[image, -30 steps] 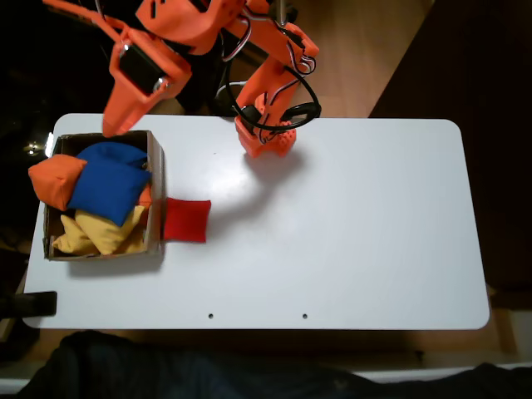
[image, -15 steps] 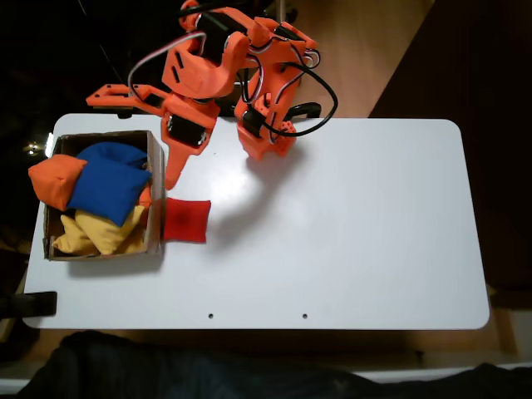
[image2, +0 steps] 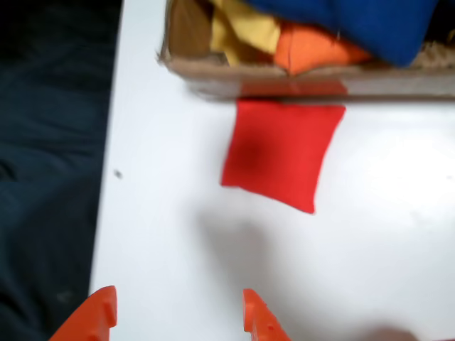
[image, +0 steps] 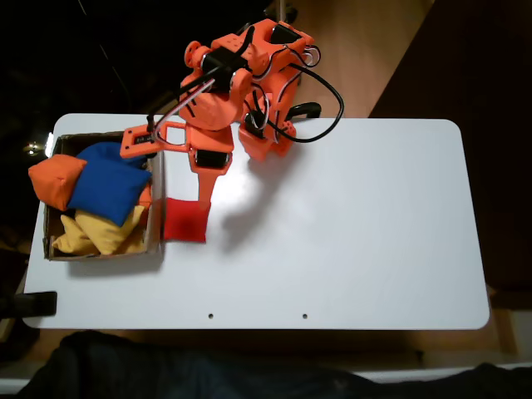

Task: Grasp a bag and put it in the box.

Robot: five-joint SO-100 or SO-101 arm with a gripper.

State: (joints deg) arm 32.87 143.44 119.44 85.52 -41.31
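Observation:
The red bag (image: 184, 221) lies flat on the white table, touching the right wall of the brown cardboard box (image: 156, 237) in the fixed view. My orange gripper (image: 166, 184) hovers over the bag's far edge, part open, with one finger reaching down over the bag's upper right corner. In the wrist view the bag (image2: 281, 153) lies ahead and to the right of my gripper (image2: 178, 314). Nothing is between its two orange fingertips. The box (image2: 284, 84) sits just beyond the bag.
The box holds a blue beanbag (image: 108, 183), yellow beanbags (image: 100, 233) and an orange beanbag (image: 56, 181) that hangs over its left wall. The arm's base (image: 266, 140) stands at the table's far edge. The white table (image: 357, 233) stretches out to the right.
The arm has swung from above the box's far corner toward the red bag and come lower. The gripper has opened partway. The bag has not moved.

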